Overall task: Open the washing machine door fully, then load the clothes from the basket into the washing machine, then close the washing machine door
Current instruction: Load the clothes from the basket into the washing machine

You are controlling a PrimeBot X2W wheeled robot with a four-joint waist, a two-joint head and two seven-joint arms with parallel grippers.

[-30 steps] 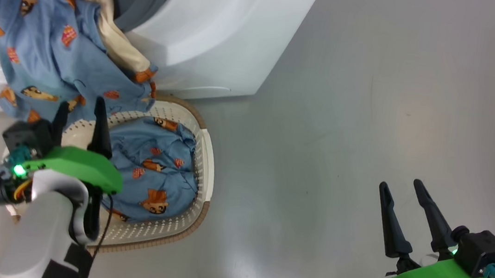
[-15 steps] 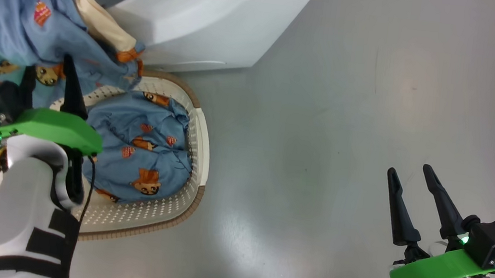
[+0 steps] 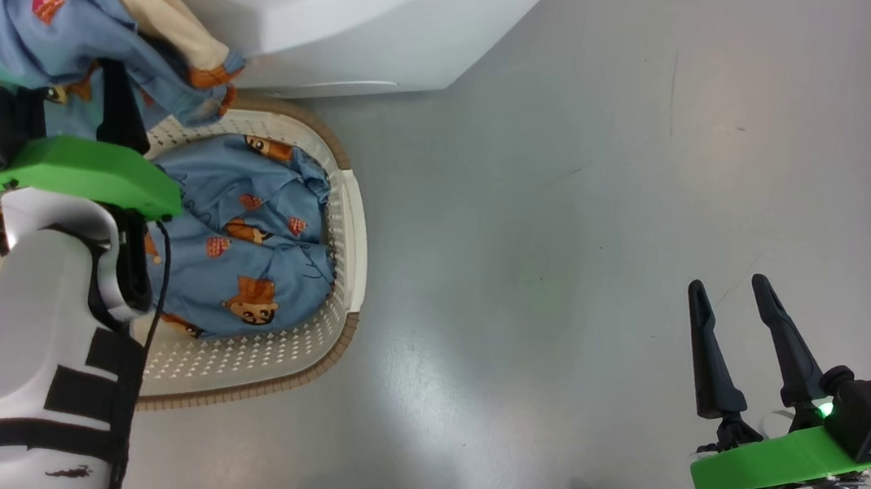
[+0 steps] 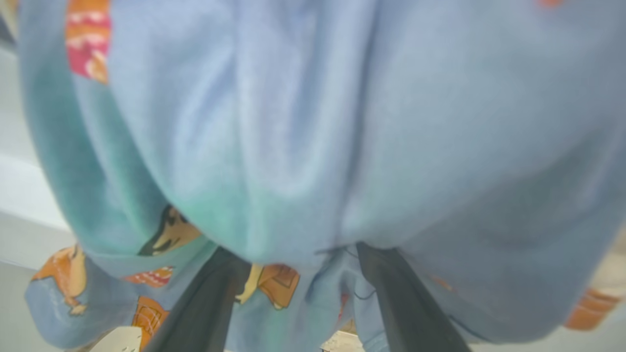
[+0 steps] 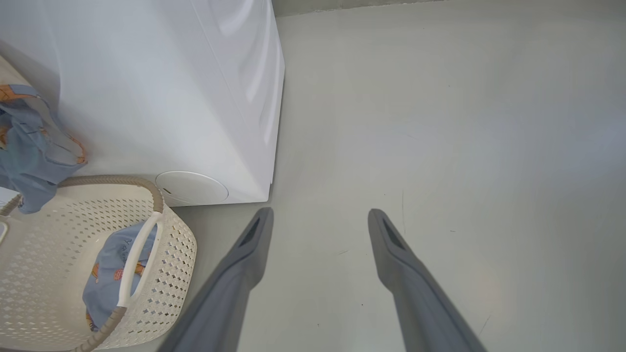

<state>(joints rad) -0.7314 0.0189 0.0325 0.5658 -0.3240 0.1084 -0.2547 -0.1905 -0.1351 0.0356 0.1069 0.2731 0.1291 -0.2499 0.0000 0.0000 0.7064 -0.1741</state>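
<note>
**Floor and what stands on it**

Noted pale grey floor (image 3: 570,211): smooth, glossy, with soft glare patches and a few thin dark scuffs. Found washing machine (image 3: 363,15) standing on it at upper left of the head view, white base meeting the floor in a clean edge, faint shadow along the foot. Found basket (image 3: 259,352) resting on the floor just in front of that base, brown rim close to the machine's lower panel. Touching or apart: cannot tell. Seen from the right wrist view, same pair side by side, round white cap low on the machine next to the basket rim.
</note>
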